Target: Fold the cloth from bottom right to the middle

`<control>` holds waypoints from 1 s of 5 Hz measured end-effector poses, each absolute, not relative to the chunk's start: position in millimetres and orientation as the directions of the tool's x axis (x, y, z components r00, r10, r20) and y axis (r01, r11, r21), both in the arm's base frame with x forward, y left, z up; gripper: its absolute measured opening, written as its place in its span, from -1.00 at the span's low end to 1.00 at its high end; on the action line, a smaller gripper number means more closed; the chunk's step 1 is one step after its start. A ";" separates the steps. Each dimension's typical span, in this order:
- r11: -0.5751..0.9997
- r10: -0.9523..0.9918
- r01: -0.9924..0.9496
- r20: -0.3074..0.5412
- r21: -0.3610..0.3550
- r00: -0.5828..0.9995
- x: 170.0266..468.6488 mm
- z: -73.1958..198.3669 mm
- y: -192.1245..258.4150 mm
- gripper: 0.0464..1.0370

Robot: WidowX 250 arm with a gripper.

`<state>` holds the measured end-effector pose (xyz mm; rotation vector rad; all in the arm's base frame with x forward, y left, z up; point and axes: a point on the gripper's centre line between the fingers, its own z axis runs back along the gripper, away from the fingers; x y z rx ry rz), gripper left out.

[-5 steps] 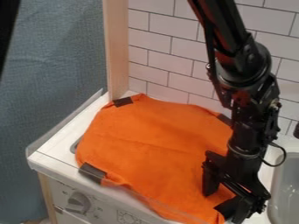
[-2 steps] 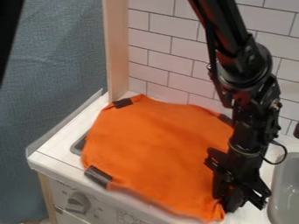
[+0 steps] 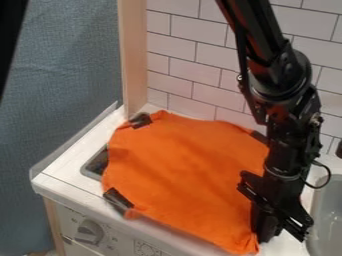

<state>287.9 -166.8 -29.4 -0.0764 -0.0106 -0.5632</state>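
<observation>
Gripper: black (image 3: 262,234), hanging at right near side of counter, fingers drawn together, pinching the cloth at its near right corner.
Arm: black (image 3: 277,80), in from the top edge, right of middle, dropping steeply to the gripper; passes in front of tiles and the cloth's right edge.
Drape: blue-grey fabric (image 3: 63,75), upright, left side of scene.
Tiles: white, brick pattern, dark joints (image 3: 194,55); behind counter, far side.
Counter: white top (image 3: 63,172), toy stove front on its near side.
Cloth: orange (image 3: 180,175), spread over the middle of the counter, mostly flat, light wrinkles; near edge runs along the counter's front edge. Near right corner bunched to a narrow end at the gripper, not laid over the middle.
Post: pale wood (image 3: 133,60), upright at the far left of the counter, between drape and tiles.
Sink: grey basin (image 3: 327,215), right of gripper, cut by right edge of view.
Recess: grey rim, dark inside (image 3: 91,167), partly under the cloth's left edge.
Knob: grey, round (image 3: 89,233), on the stove front, near left.
Patches: dark, on the cloth; one far left (image 3: 141,120), one near left (image 3: 118,200), one far right, partly behind arm (image 3: 259,136).
</observation>
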 end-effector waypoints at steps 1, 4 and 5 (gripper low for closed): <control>0.834 -0.542 0.539 0.008 -0.115 0.840 283.4 -28.8 -164.7 -0.96; 0.807 -0.536 0.529 0.050 -0.263 0.843 305.3 24.8 -126.2 -0.96; 0.789 -0.535 0.527 0.069 -0.315 0.842 319.8 41.3 -103.8 -0.96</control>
